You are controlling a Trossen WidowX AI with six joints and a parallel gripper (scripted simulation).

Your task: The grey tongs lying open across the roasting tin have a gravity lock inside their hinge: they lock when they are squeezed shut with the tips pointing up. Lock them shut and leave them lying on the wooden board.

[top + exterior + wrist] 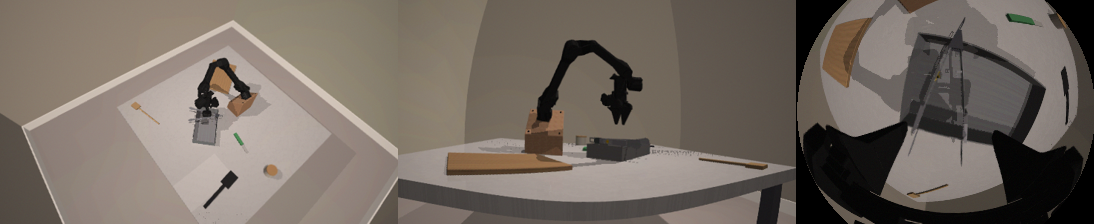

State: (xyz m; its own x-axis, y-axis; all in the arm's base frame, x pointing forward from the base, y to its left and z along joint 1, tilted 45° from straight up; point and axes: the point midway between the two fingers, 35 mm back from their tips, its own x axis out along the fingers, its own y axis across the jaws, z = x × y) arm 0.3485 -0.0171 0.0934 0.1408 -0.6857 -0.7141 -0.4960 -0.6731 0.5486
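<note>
"How does the desk [167, 93] [621, 182] [941, 175] lie from above?"

"One corner at the top, one at the left, one at the right. The black arm [209, 78] [561, 70] arches from a wooden mounting block [241, 106] [544, 142] near the upper-right edge."

"And its gripper [206, 113] [621, 121] [950, 131]?"

"Pointing down above the roasting tin [204, 142] [606, 152] [1032, 110], fingers spread wide, grasping nothing."

"Where's the wooden board [222, 79] [506, 163] [842, 52]?"

"Flat, near the top corner. The tin is farther in, its long axis running away from the board."

"The grey tongs [192, 119] [602, 142] [962, 100]?"

"Lying open across the tin's end nearer the board. Their long axis runs crosswise to the tin; the hinge end faces the upper-right edge, and the two arms spread in a narrow V toward the left corner, reaching past the rim."

"So they aren't on the board. Tips up?"

"No, the tongs lie roughly level. I can't make out the lock."

"The rest?"

"A black spatula [229, 179] [1065, 92] toward the lower part of the desk, blade toward the right corner; a slim wooden spatula [148, 115] [756, 165] [928, 190] near the left corner; a small round pot [272, 170] [581, 140] [1057, 21] inward from the lower-right edge; and a green-handled tool [238, 139] [585, 148] [950, 131] between tin and pot."
</note>
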